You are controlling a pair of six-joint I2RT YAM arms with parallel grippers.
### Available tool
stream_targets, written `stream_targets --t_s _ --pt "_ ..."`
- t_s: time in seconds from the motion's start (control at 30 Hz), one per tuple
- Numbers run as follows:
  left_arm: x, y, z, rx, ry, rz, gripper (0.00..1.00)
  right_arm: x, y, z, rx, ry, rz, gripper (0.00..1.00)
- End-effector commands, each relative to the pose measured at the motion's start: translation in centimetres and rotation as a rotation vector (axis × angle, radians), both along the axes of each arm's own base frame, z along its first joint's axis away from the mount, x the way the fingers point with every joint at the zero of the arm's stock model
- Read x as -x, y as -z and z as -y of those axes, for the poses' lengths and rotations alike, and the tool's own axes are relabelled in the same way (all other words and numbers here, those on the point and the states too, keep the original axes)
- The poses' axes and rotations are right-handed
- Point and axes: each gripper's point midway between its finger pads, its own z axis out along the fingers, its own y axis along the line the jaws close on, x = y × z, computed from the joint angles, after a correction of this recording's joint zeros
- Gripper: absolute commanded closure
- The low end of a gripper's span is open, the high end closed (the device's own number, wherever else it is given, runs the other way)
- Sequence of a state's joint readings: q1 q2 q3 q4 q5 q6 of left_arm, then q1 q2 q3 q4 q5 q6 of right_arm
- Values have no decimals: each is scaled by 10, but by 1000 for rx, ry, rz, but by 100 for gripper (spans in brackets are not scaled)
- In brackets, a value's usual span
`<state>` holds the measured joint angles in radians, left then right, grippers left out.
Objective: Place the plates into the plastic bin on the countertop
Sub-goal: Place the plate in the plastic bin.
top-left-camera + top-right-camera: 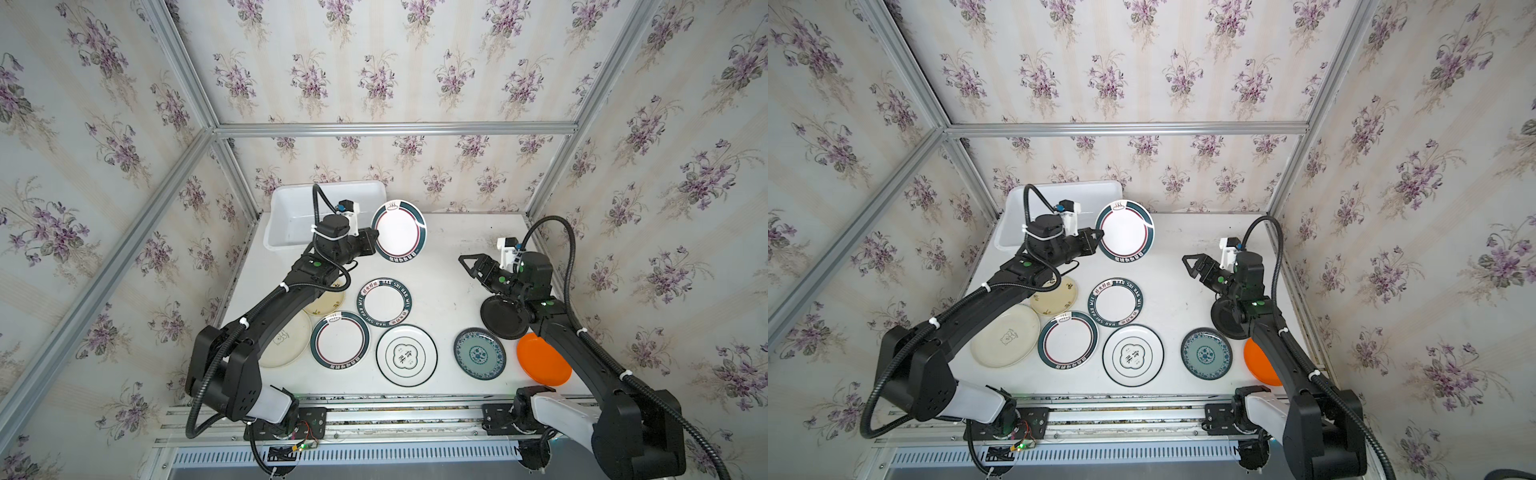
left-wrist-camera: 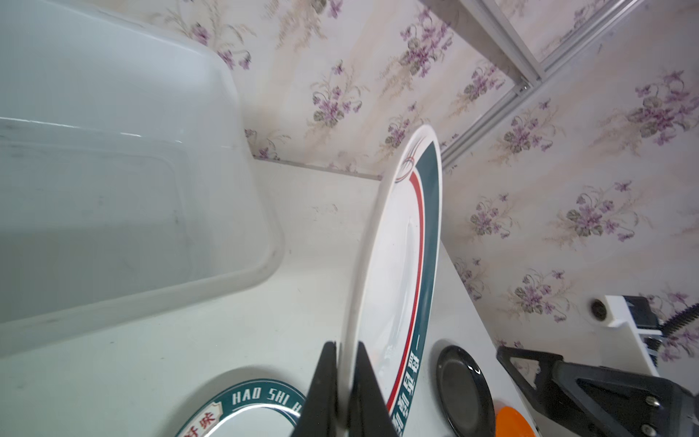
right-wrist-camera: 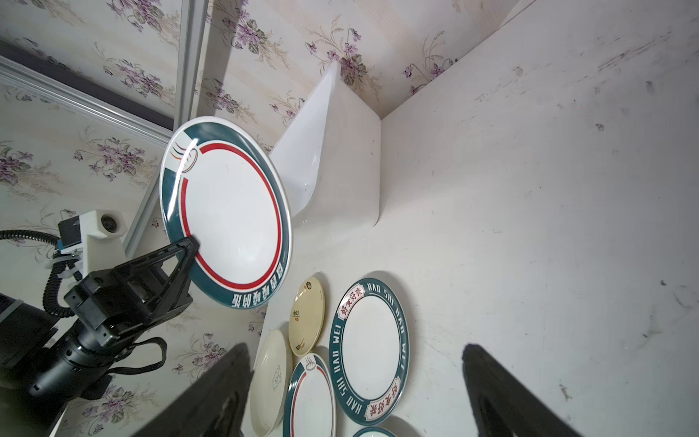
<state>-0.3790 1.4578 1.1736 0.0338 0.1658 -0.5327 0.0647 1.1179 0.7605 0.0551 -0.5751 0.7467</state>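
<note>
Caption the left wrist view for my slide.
Left gripper pinches a green-rimmed plate on edge beside the plastic bin.

Orange plate (image 1: pixel 540 368) & black plate (image 1: pixel 500 318) half-hidden by R arm (image 1: pixel 582 353); big cream plate (image 1: pixel 291 349) by L arm (image 1: pixel 282 303).

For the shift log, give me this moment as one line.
left pincer: shut on green-rimmed plate, lifted beside plastic bin | right pincer: open, empty | bin: no plates visible | other plates: on countertop
</note>
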Motion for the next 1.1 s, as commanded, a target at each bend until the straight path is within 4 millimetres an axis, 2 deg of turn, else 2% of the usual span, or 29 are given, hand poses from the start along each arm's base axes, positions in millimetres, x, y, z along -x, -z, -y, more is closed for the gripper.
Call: stream_targets --t_s 0.0,0.13,0.37,0.43,0.57,0.67,0.9,1.07 --pt "-3 -15 -24 -22 -58 42 100 6 -29 -6 49 -76 23 10" --pt "-5 -26 -47 -47 -104 60 100 0 -38 5 92 -31 -11 10" --pt "-11 -40 -87 -77 -206 83 100 -21 -51 2 40 -59 -7 10" --pt "-15 -37 -100 -76 -240 73 100 -25 -52 5 75 -54 -21 9" --pt "-21 -27 -118 -80 -283 49 100 -29 -54 23 201 27 -11 4" --pt "-27 -18 -126 -79 -299 26 100 -28 -54 28 211 52 12 4" --pt "-45 8 -144 -71 -332 -42 100 -26 -24 27 193 50 -65 3" --pt "-61 26 -150 -92 -339 -84 100 -21 -17 24 179 34 -83 2"
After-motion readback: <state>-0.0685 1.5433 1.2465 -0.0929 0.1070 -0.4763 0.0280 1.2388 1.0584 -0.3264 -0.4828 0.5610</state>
